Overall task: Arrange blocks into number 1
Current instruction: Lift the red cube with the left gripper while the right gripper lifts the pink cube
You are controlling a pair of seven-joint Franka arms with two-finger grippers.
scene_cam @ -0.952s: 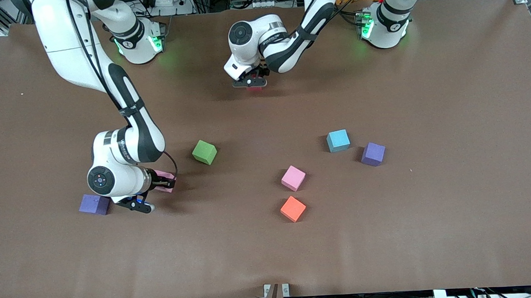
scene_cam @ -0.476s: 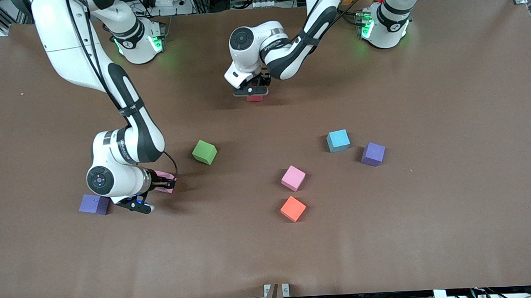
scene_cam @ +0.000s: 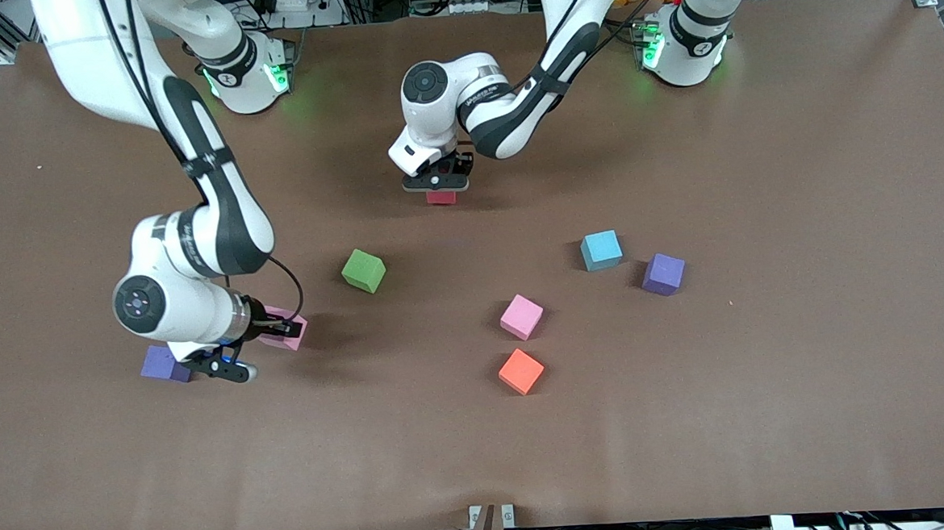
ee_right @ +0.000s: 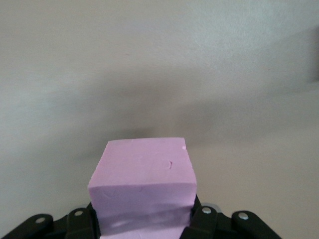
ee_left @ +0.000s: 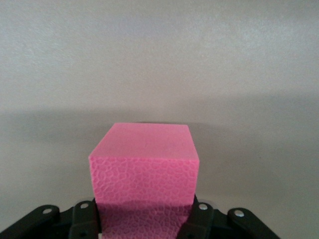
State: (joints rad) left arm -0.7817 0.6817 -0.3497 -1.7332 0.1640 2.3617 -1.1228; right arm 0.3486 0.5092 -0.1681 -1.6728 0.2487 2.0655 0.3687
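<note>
My left gripper is shut on a red block over the table's middle, on the side where the arm bases stand. The left wrist view shows that block filling the gap between the fingers. Toward the right arm's end, my right gripper is shut on a pale pink block, with the block squeezed between its fingers. On the table lie loose blocks: green, light blue, purple, pink and orange.
A second purple block lies beside the right wrist, partly hidden by it. The brown table stretches wide toward the left arm's end. A small bracket sits at the table edge nearest the front camera.
The left gripper has closed on the red block and carried it toward the table's middle. The right arm has risen with the pale pink block.
</note>
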